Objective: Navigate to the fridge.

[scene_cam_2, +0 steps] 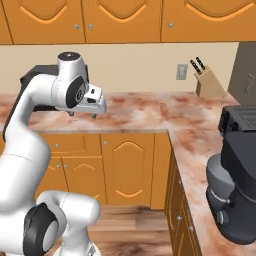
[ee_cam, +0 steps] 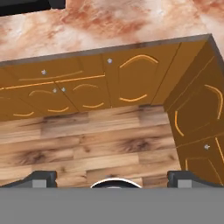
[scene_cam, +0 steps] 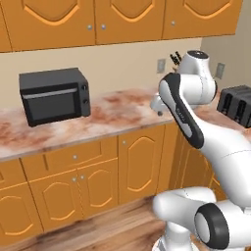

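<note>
Overhead, the gripper (ee_cam: 112, 177) hangs spread wide with nothing held; the toaster oven faces the left base camera.

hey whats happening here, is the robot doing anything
The robot is holding nothing. Its arm is raised and folded above the wood floor, with the gripper over the floor in front of the orange corner cabinets; its jaws stand apart and empty. It faces a marble counter that carries a black toaster oven, a knife block, a toaster and a dark stand mixer. What looks like a fridge stands beyond the counter, but the robot does not appear to have got there yet.
</note>
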You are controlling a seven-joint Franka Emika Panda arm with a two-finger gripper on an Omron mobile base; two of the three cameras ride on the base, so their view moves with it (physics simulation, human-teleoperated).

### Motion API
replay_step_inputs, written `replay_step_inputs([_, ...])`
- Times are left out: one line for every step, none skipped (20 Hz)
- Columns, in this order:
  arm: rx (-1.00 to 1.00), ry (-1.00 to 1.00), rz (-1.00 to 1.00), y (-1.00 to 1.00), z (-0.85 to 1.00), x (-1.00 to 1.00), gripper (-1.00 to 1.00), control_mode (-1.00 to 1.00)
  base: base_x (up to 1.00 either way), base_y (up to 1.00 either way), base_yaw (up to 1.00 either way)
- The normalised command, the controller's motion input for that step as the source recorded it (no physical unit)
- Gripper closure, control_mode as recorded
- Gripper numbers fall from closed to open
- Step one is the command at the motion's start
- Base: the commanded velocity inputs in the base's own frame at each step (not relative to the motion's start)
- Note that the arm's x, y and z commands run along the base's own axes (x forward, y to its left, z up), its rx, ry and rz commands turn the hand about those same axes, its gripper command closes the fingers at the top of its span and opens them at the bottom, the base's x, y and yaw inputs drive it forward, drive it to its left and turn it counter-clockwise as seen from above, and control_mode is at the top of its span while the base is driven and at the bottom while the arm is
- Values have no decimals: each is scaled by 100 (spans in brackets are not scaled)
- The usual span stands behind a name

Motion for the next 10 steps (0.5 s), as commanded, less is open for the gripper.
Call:
replay_step_inputs([0, 0, 0, 0, 0, 0, -100, 100, 90, 65, -4])
replay_step_inputs([0, 0, 0, 0, 0, 0, -100, 100, 75, 58, -3])
replay_step_inputs([0, 0, 0, 0, 0, 0, -100, 100, 78, 51, -3])
replay_step_inputs([0, 0, 0, 0, 0, 0, -100, 100, 34, 34, 0])
replay_step_inputs([0, 0, 0, 0, 0, 0, -100, 100, 0, 18, 0])
replay_step_inputs([0, 0, 0, 0, 0, 0, -100, 100, 0, 0, 0])
replay_step_inputs([0, 0, 0, 0, 0, 0, -100, 100, 0, 0, 0])
replay_step_inputs([0, 0, 0, 0, 0, 0, -100, 100, 0, 0, 0])
replay_step_inputs([0, 0, 0, 0, 0, 0, -100, 100, -14, 0, 0])
replay_step_inputs([0, 0, 0, 0, 0, 0, -100, 100, -35, 14, 0])
